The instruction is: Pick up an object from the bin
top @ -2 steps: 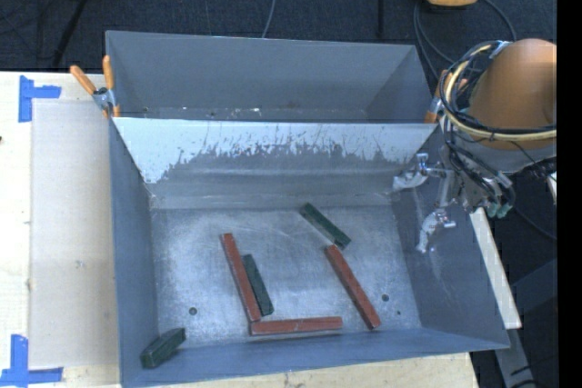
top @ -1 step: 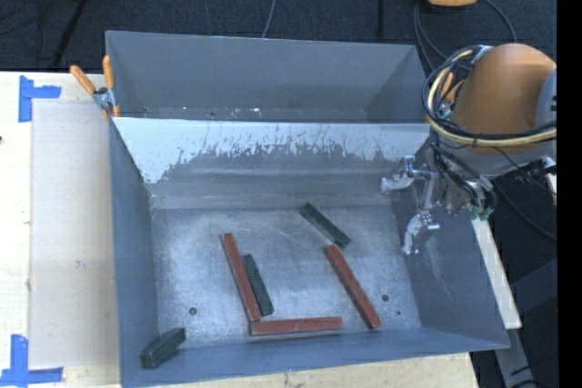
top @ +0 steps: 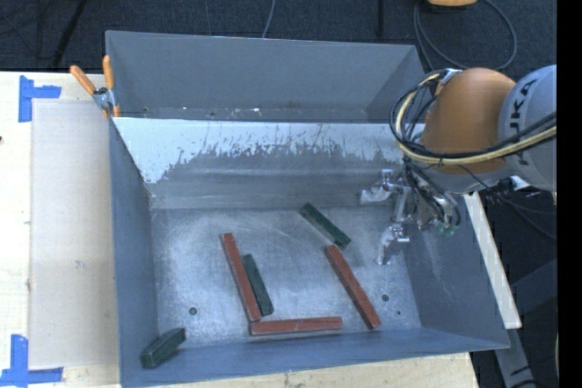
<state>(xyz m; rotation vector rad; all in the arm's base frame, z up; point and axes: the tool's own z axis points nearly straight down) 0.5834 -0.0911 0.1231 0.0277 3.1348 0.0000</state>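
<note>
The arm is reaching into the grey metal bin (top: pixel 273 104) from the right, its orange cover (top: pixel 464 109) hanging above the bin's right wall with black and yellow cables (top: pixel 409 118) looping round it. The gripper (top: pixel 391 248) is pointing down over the right part of the bin floor, close to the right wall. Whether the claw is standing wide or narrow cannot be told, and nothing is showing inside it.

6 loose things are lying on the floor. Nearest to the gripper is the right red-brown bar (top: pixel 353 286), a long flat strip running diagonally from its upper end just left of the gripper down toward the front wall. The upper dark green block (top: pixel 326 226) is lying tilted just above that bar's upper end, also left of the gripper. The gripper is hanging beside these 2, not directly over either.

Further left, the left red-brown bar (top: pixel 239 277) is slanting down the middle of the floor, with a dark green strip (top: pixel 257 284) lying along its right side, seemingly touching it. The bottom red-brown bar (top: pixel 296 325) is lying nearly level near the front wall, its left end meeting the lower end of the left bar, so that the 3 bars are outlining an open U. A corner dark green block (top: pixel 163 347) is resting in the front left corner, well apart from the gripper.
</note>
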